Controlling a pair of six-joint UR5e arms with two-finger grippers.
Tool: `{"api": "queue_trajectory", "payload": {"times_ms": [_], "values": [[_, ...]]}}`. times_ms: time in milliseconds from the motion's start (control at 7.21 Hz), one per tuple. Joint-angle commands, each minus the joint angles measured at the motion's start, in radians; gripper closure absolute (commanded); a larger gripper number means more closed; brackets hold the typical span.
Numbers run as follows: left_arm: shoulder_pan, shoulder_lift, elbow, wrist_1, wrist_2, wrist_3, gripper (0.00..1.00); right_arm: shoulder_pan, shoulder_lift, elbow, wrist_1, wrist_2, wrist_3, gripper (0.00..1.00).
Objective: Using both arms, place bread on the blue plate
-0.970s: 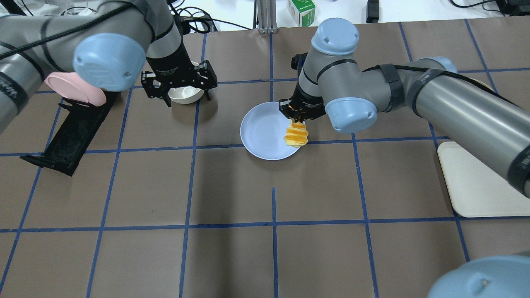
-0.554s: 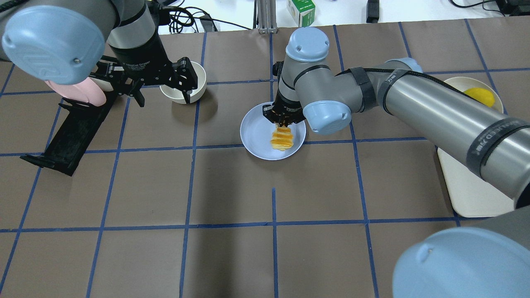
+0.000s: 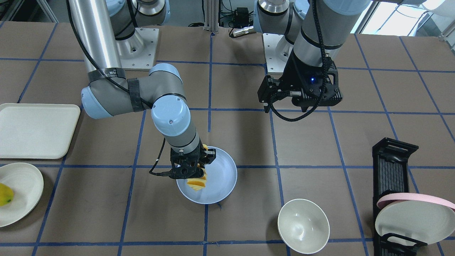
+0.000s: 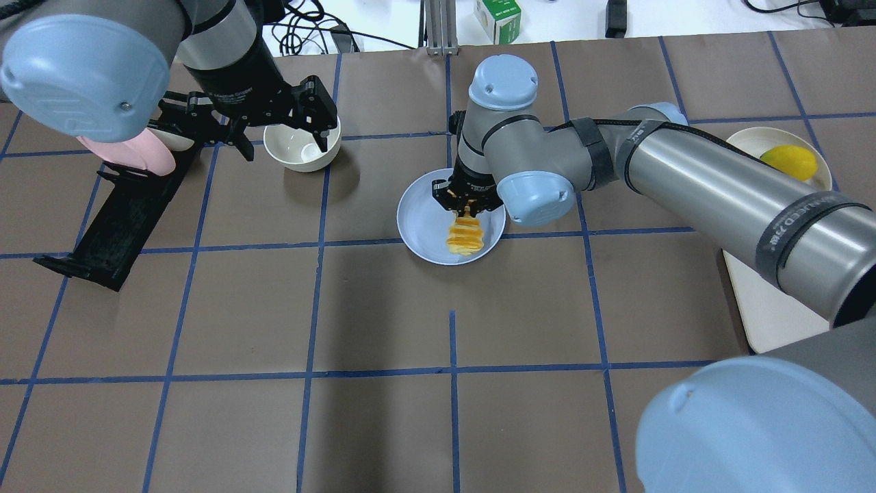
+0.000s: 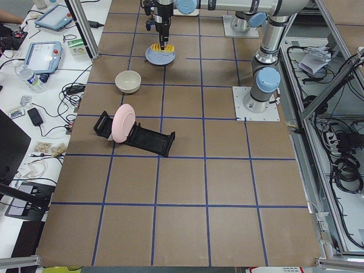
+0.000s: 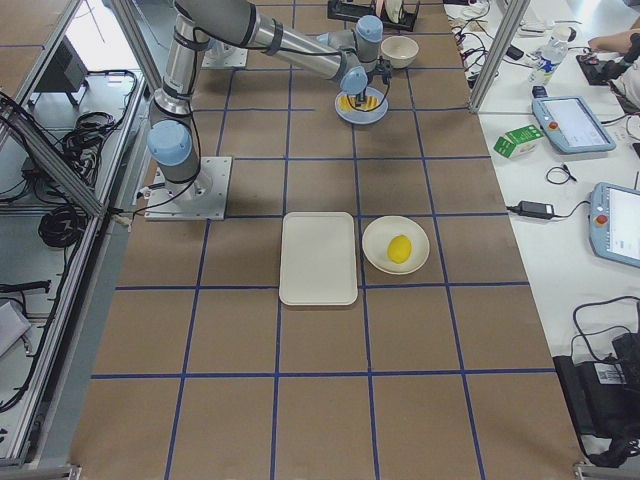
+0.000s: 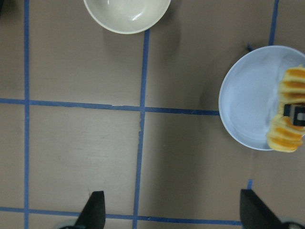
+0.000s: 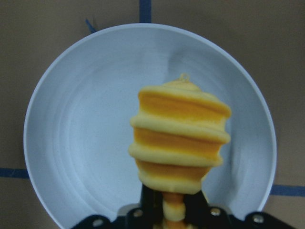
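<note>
The bread (image 4: pixel 465 234) is an orange-yellow ridged loaf, and my right gripper (image 4: pixel 467 203) is shut on the middle of it. It hangs over the right part of the pale blue plate (image 4: pixel 419 219). The right wrist view shows the bread (image 8: pixel 178 138) above the plate (image 8: pixel 81 129). From the front, the bread (image 3: pixel 197 182) is low over the plate (image 3: pixel 224 170); I cannot tell whether it touches. My left gripper (image 4: pixel 284 145) is open and empty, raised above the bare table. Its wrist view shows the plate (image 7: pixel 250 100) and the bread (image 7: pixel 287 117) at the right.
A black dish rack (image 4: pixel 116 226) holding a pink-rimmed plate (image 4: pixel 140 149) stands at the left. A cream tray (image 4: pixel 766 301) lies at the right edge. A cream plate (image 4: pixel 753 140) with a yellow fruit (image 4: pixel 788 161) is behind it.
My right gripper carried the bread left, from the plate's right rim to over the plate. My left gripper shifted a little and stayed open.
</note>
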Motion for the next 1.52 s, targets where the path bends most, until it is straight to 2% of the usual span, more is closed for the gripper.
{"api": "queue_trajectory", "payload": {"times_ms": [0,277,416,693,832,1248,1386], "values": [[0.000,0.006,-0.005,-0.001,0.005,0.001,0.00,0.000,0.006,-0.007,0.011,-0.007,0.002,0.00],[0.000,0.006,-0.005,-0.005,0.006,-0.004,0.00,-0.006,-0.005,-0.048,0.025,-0.025,-0.011,0.00],[0.000,0.006,-0.006,-0.008,0.007,-0.002,0.00,-0.024,-0.023,-0.112,0.141,-0.050,-0.022,0.00],[0.000,0.007,-0.020,-0.002,0.007,0.001,0.00,-0.102,-0.062,-0.299,0.436,-0.130,-0.159,0.00],[0.000,0.007,-0.022,-0.004,0.007,0.001,0.00,-0.137,-0.097,-0.339,0.508,-0.139,-0.210,0.00],[0.000,0.007,-0.022,-0.002,0.009,0.001,0.00,-0.252,-0.308,-0.315,0.774,-0.144,-0.364,0.00],[0.000,0.006,-0.020,0.002,0.006,-0.001,0.00,-0.268,-0.320,-0.308,0.774,-0.136,-0.372,0.00]]}}
